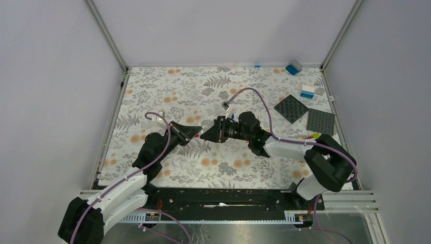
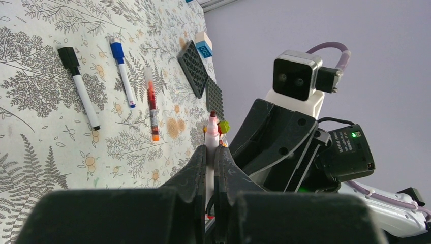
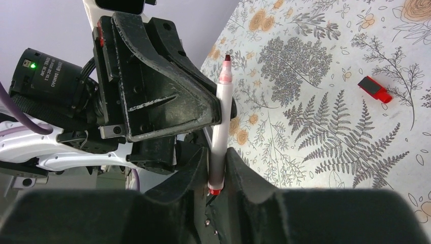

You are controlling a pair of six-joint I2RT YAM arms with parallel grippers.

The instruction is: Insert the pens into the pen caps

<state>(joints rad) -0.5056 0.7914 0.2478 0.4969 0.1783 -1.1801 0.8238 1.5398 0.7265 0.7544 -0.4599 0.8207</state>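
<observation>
A white pen with a red tip (image 2: 211,133) stands between the pads of my left gripper (image 2: 211,148), tip pointing away. The same pen (image 3: 222,112) also sits with its red rear end between the fingers of my right gripper (image 3: 217,152). Both grippers are shut on it, and they meet nose to nose over the middle of the mat, left (image 1: 194,133) and right (image 1: 208,135). A loose red cap (image 3: 375,89) lies on the mat. A black-capped pen (image 2: 79,87), a blue-capped pen (image 2: 122,72) and a red pen (image 2: 152,104) lie side by side on the mat.
Two dark studded baseplates (image 1: 291,108) (image 1: 320,122) lie at the right. A white-and-blue brick (image 1: 307,91) and a blue brick (image 1: 293,67) sit near the far right corner. A yellow-green brick (image 1: 315,135) lies by the right arm. Frame posts bound the mat.
</observation>
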